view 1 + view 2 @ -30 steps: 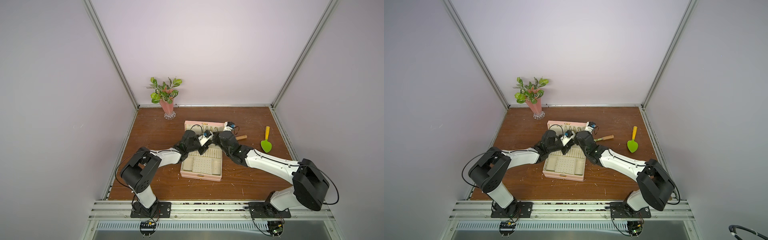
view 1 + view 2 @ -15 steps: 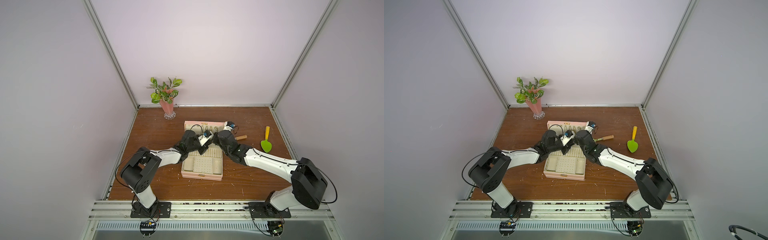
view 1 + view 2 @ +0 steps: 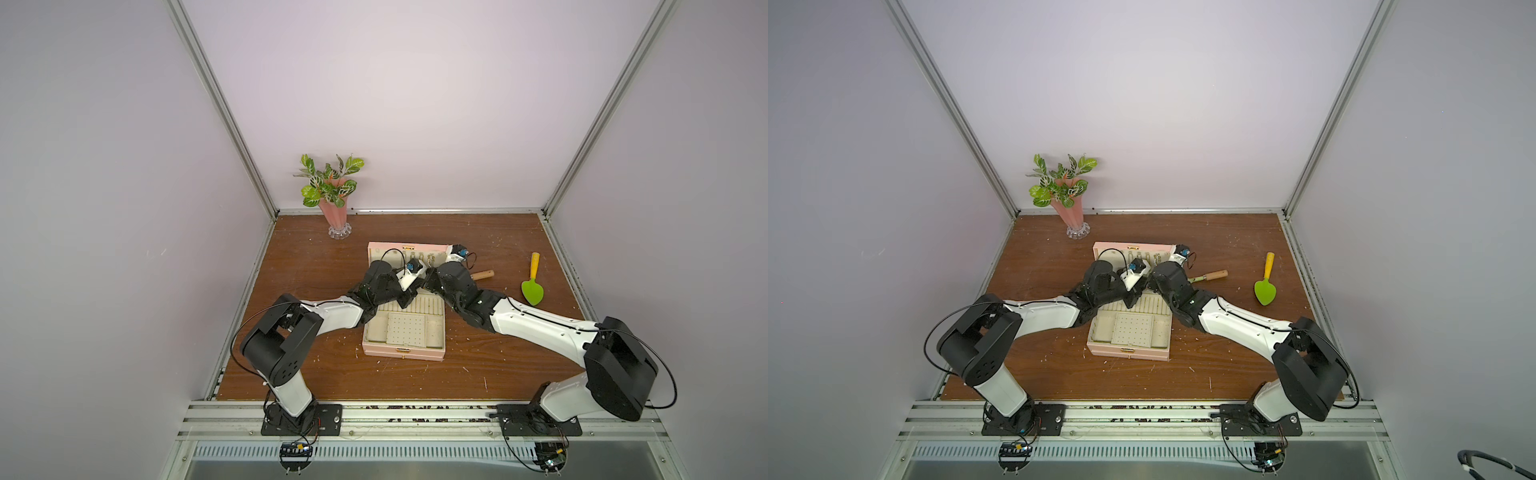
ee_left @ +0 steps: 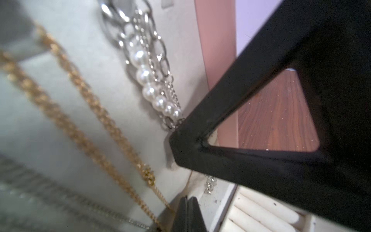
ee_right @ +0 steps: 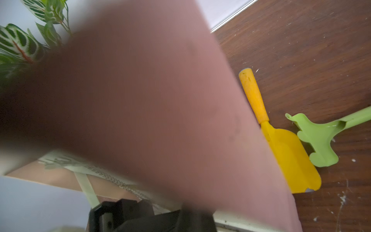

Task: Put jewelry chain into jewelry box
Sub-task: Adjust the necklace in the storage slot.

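The jewelry box (image 5: pixel 160 100) lid blurred out the right wrist view. The left gripper (image 4: pixel 187 213) and right gripper (image 3: pixel 427 278) were clenched. The jewelry chain (image 4: pixel 209 183) showed half-hidden beside the right jaw.

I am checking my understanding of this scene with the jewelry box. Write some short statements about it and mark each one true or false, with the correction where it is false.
1. The jewelry box stands open, with its lid up. True.
2. The green spade lies inside the box. False: it lies on the table, on the right arm's side of the box.
3. The vase has tipped over. False: it stands upright in the far corner.
4. A pearl strand hangs against the lid's cream lining. True.
5. The left pincer is wide open. False: its fingers are pressed together.
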